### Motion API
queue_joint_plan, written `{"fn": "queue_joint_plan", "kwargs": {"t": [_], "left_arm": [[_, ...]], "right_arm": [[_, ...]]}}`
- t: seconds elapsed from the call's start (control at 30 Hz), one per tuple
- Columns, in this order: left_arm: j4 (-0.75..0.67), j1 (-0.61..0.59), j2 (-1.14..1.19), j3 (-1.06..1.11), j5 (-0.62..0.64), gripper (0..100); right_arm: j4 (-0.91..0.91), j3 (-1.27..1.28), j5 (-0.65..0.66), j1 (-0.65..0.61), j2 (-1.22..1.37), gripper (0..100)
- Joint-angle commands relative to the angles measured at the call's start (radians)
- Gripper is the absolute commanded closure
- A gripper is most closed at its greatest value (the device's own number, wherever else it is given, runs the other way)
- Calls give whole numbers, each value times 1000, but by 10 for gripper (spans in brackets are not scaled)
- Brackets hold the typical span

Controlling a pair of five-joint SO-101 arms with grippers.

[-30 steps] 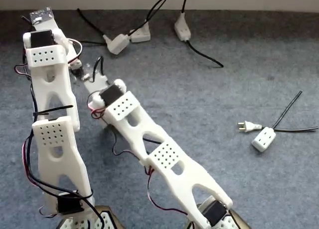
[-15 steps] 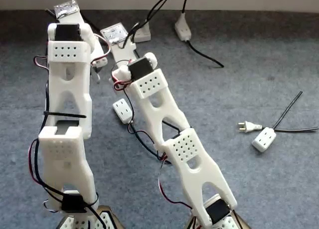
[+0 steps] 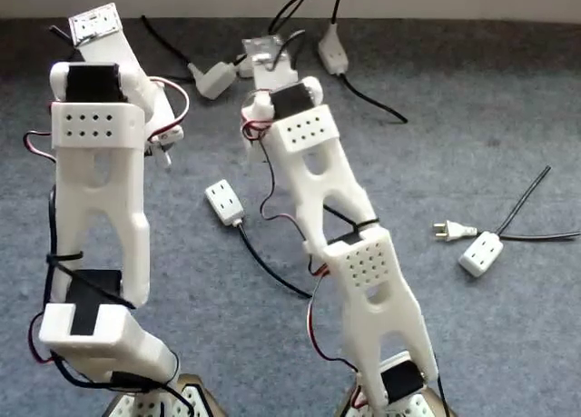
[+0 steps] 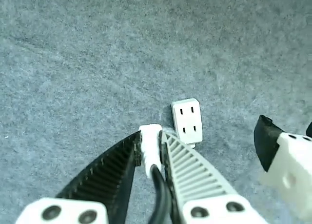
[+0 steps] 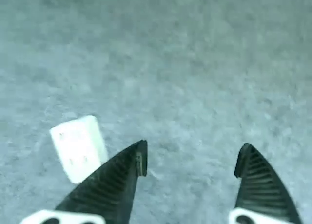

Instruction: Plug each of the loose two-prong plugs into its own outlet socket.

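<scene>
My left gripper [image 4: 151, 138] is shut on a white two-prong plug [image 4: 150, 153] whose black cord runs back between the fingers. It hangs just short of a white outlet socket [image 4: 187, 120] lying face up on the carpet. That socket [image 3: 223, 202] lies between the left arm [image 3: 95, 131] and the right arm [image 3: 309, 135]. My right gripper [image 5: 192, 158] is open above bare carpet, with a white socket block [image 5: 78, 146] beside one finger. Another white plug [image 3: 213, 79] lies at the far side. A loose plug [image 3: 451, 229] and its socket [image 3: 481, 253] lie at the right.
Grey carpet [image 3: 436, 135] covers the table. A white plug body [image 3: 331, 49] with black cords lies at the far edge by the wall. A black cord [image 3: 272, 272] trails from the middle socket under the right arm. Part of the right arm [image 4: 287, 155] shows near the left gripper.
The right arm has swung away to the far side and right, uncovering the middle socket. The left arm shifted right, then back left and rose.
</scene>
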Motion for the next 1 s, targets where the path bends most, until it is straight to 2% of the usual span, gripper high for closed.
{"fn": "queue_joint_plan", "kwargs": {"t": [0.0, 0.1, 0.2, 0.37, 0.57, 0.67, 0.77, 0.87, 0.97], "left_arm": [[-69, 48, -51, 53, -138, 994], [-114, 90, -51, 117, -281, 994], [-173, 94, -51, 159, -420, 994], [-258, 97, -51, 176, -683, 994], [-282, 183, -50, 199, -1002, 994], [-282, 249, -53, 240, -1083, 994], [-282, 289, -51, 278, -1100, 994], [-288, 297, -50, 318, -1209, 994], [-288, 291, -50, 332, -1229, 994]], "right_arm": [[35, 291, -28, 101, -119, 709], [35, 429, -14, 174, -168, 709], [33, 542, 97, 217, -183, 709], [-97, 754, 206, 274, -170, 709], [-234, 921, 222, 272, -179, 709], [-236, 921, 229, 272, -177, 709], [-236, 921, 229, 272, -176, 709], [-236, 921, 229, 271, -173, 709], [-236, 921, 229, 262, -171, 709]]}}
